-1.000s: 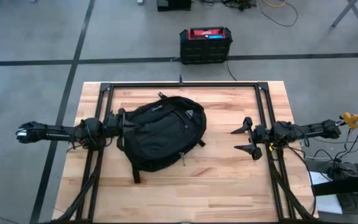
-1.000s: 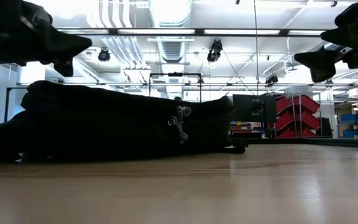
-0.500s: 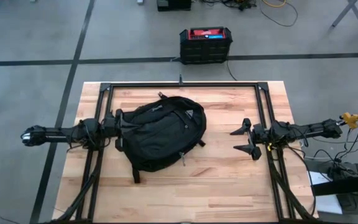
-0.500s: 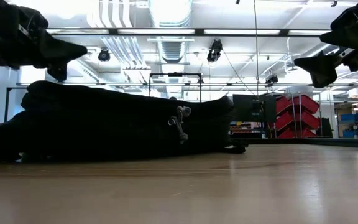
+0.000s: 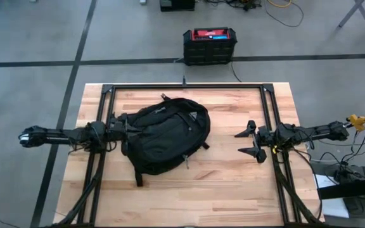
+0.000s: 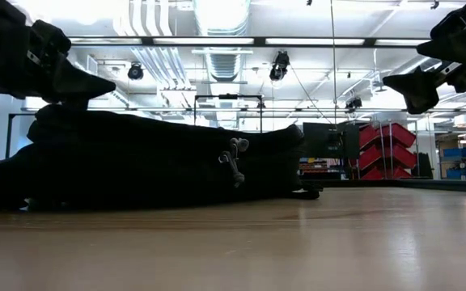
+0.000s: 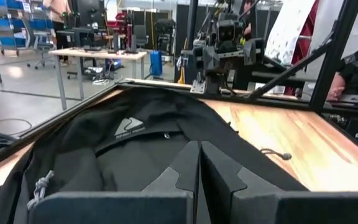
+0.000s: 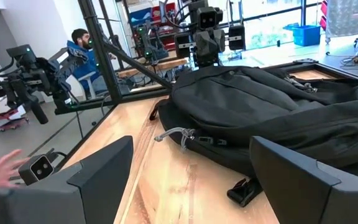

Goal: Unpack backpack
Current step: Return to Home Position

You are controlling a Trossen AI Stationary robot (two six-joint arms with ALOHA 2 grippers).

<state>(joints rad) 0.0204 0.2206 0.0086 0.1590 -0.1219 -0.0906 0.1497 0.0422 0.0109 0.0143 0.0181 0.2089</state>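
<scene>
The black backpack lies flat on the wooden table, front side with its small white logo facing up. My left gripper is shut at the backpack's left edge, just above the fabric; the left wrist view shows its two fingers closed together with nothing between them. My right gripper stands open to the right of the backpack and apart from it, raised above the table. In the right wrist view the backpack lies beyond its spread fingers. My left gripper comes level from the table's left, its shut fingers low over the backpack's left end. I cannot tell whether they touch the fabric.
Black frame rails run along the table's far side and under both arms. A black-and-red box stands on the floor beyond the far edge. Bare wood lies toward the near edge. A seated person and a hand show beyond the table.
My left gripper has shut: its fingers stood spread over the backpack's left edge a second ago and are now together. It has also sunk a little toward the backpack. The backpack has not moved.
</scene>
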